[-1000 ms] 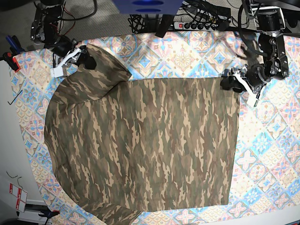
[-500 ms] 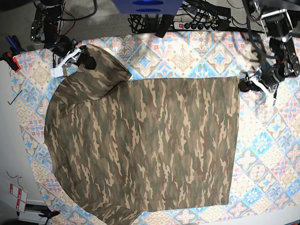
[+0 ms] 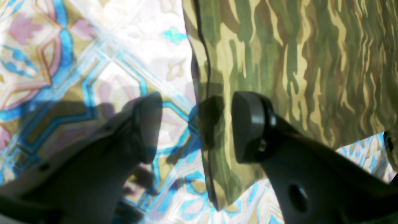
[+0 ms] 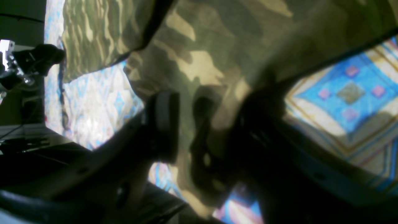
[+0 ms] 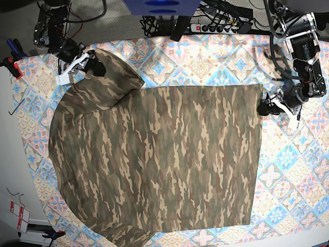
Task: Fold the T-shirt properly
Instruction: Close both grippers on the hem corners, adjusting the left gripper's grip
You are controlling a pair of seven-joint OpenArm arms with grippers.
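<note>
T-shirt (image 5: 154, 159) lies flat on patterned cloth (image 5: 205, 62) | left gripper (image 3: 196, 127) agape, straddling its edge | right gripper (image 4: 205, 124) part open over a sleeve

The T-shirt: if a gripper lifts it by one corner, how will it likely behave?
Probably floppy: the T-shirt lies flat on the patterned cloth, and its sleeve bunches into soft folds at the right gripper. A lifted corner would likely drape and drag the rest. Being so wide, it may sag between the right gripper and the left gripper.
</note>
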